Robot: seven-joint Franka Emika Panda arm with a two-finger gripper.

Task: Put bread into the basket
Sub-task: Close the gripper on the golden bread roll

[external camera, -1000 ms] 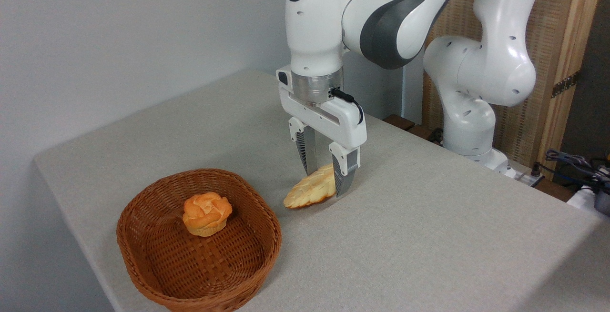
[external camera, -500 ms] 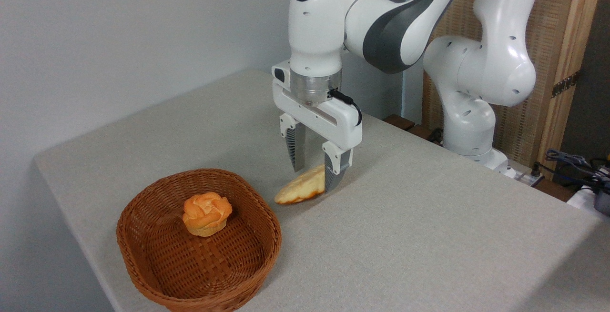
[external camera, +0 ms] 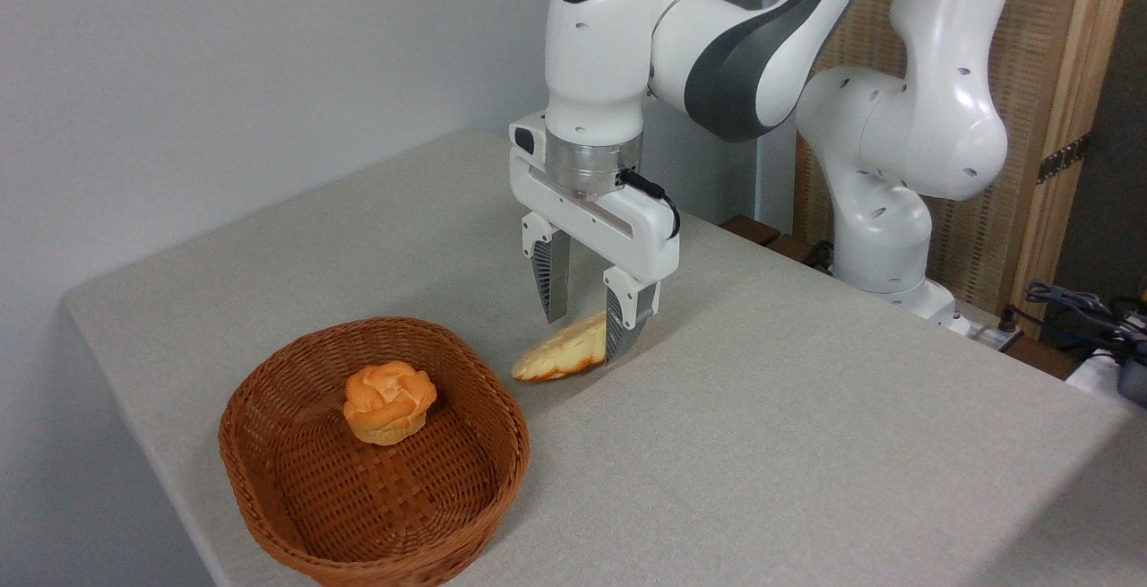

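The hand point(external camera: 584, 336) is open around the bread point(external camera: 560, 358), still on the table but moved closer to the basket point(external camera: 269, 497).

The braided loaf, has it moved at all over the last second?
Yes. The braided loaf, its right end between the open gripper jaws, has shifted left and slightly up in the picture, closer to the basket, which hasn't moved.

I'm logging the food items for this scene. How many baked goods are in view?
2. The rose-shaped bun sits inside the basket; the braided loaf is outside it, to its right, between the open gripper jaws.
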